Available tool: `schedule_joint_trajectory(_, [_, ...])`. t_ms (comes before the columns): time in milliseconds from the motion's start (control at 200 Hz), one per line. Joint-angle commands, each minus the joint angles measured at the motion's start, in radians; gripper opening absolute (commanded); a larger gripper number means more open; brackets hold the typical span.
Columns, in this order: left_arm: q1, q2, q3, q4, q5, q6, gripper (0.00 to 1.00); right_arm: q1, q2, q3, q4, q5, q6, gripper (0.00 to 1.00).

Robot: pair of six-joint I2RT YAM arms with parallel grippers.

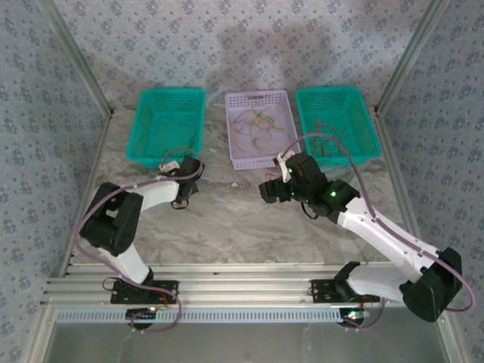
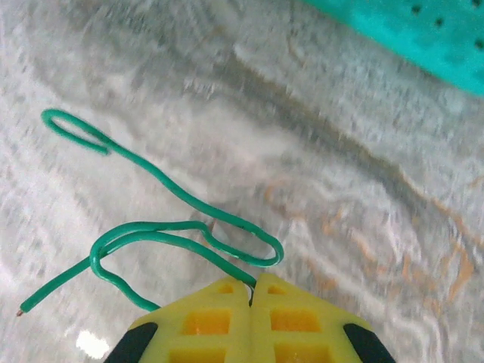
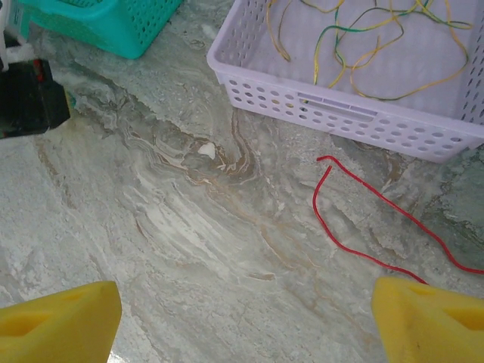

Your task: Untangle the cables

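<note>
Yellow fingers of my left gripper clench a thin green wire, trailing leftward over the marble table. My right gripper gapes; a thin red wire lies ahead, rightward.

Marble table, far edge: left teal basket; lilac basket, centre, holding tangled cables; right teal basket.

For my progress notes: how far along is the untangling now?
Looks done: some cables lie in the right basket. In hand: the left gripper is shut on a green cable; a red cable lies loose by the open right gripper. Left: a tangle in the middle basket.
</note>
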Motion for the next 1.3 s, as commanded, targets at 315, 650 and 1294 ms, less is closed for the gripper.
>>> schedule_joint_trajectory(315, [-0.085,-0.443,0.057,-0.344,-0.048,-0.001,0.00,-0.041,-0.071,-0.058,0.030,0.012,0.035,0.88])
schedule_joint_trajectory(650, [-0.025,-0.553,0.236,-0.359,-0.070,0.223,0.00,-0.125,-0.090,-0.115,0.062,0.004,0.093,0.89])
schedule_joint_trajectory(1294, [0.254,0.151,0.751,-0.196,0.264,0.336,0.00,-0.378,0.072,-0.177,0.069,-0.009,0.253,0.94])
